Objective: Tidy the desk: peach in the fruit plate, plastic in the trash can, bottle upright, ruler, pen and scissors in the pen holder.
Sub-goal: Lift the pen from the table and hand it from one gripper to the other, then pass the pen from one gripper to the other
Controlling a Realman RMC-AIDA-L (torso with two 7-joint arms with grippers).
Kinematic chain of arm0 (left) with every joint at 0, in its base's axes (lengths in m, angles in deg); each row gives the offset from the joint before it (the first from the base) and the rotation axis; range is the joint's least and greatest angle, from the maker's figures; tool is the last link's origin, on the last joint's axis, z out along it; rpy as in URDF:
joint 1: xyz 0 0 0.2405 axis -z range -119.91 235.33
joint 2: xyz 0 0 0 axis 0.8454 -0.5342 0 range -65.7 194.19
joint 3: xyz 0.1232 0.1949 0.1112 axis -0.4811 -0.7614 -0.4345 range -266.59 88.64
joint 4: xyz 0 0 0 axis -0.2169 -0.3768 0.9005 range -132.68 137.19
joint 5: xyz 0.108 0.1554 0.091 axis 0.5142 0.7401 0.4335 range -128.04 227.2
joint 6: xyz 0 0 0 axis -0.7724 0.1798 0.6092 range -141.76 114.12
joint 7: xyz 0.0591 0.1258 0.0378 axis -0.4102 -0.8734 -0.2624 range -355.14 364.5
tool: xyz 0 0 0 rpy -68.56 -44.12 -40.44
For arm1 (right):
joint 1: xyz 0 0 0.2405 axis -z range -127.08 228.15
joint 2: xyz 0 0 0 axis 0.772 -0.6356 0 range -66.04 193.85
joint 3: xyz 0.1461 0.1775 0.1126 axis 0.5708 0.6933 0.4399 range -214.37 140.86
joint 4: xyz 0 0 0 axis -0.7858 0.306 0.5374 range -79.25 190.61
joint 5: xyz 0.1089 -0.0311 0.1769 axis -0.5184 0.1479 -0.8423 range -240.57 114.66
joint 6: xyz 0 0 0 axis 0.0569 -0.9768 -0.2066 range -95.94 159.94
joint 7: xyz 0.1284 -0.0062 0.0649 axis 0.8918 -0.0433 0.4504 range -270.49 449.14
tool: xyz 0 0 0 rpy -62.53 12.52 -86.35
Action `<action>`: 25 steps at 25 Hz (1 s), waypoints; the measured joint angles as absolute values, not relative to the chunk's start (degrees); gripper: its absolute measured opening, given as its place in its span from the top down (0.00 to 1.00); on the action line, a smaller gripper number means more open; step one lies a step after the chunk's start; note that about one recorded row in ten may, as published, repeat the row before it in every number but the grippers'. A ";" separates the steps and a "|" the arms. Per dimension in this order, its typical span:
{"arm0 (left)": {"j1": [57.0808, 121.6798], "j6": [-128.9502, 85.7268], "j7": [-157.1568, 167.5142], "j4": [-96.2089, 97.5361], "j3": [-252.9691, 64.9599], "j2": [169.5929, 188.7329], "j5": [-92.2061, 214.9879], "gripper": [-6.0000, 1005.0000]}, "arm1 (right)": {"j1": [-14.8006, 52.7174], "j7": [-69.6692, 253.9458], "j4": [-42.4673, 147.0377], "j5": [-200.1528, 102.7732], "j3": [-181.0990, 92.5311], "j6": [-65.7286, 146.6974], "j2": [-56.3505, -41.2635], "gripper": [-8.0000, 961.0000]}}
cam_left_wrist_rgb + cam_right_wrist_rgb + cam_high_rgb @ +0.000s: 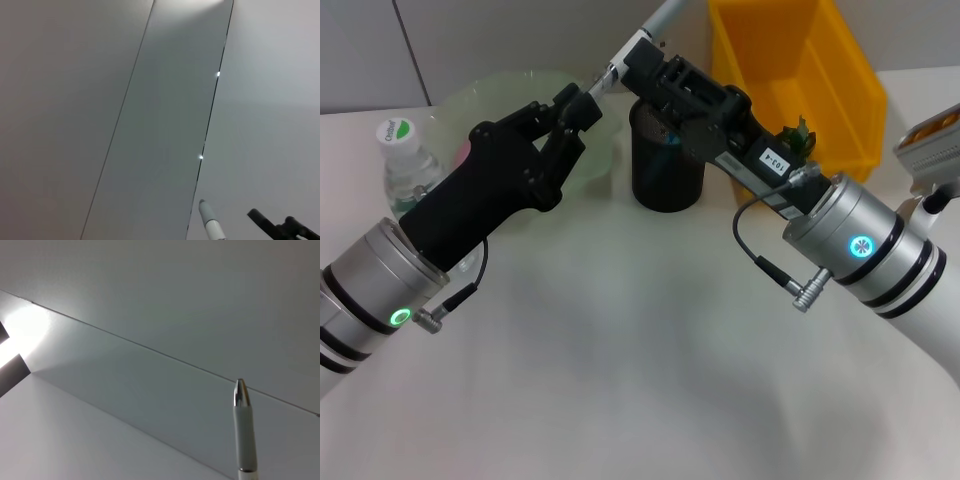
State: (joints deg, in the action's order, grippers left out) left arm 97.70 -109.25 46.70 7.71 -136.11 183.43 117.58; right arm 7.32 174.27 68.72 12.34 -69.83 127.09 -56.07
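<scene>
The pen (pixel 650 30) looks light, stiff and slippery; the left gripper (pixel 582 108) is at its lower half above the pen holder (pixel 665 170).

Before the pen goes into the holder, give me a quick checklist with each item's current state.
1. Pen held by a gripper: ok, it sticks up past the fingers.
2. Left gripper released from the pen: cannot tell; its fingers sit at the pen's lower end.
3. Pen holder upright below the grippers: ok.
4. Holder opening unobstructed: cannot tell, the right gripper hides it.
5. Bottle upright: ok.
</scene>
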 joint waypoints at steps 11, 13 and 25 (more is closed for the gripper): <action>97.23 -109.35 46.70 7.53 -135.45 183.43 117.40 0.85 | 11.99 172.47 63.94 15.54 -70.34 126.45 -56.06 0.49; 97.14 -109.33 46.70 7.25 -135.45 183.43 117.40 0.85 | 13.83 169.20 62.02 16.53 -70.33 126.47 -56.04 0.49; 96.02 -104.20 55.27 -1.80 -144.24 183.37 117.87 0.85 | 24.21 145.99 47.94 17.71 -70.42 126.96 -55.30 0.49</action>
State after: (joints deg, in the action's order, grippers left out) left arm 96.02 -104.20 55.27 -1.80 -144.24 183.37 117.87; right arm 24.21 145.99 47.94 17.71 -70.42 126.96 -55.30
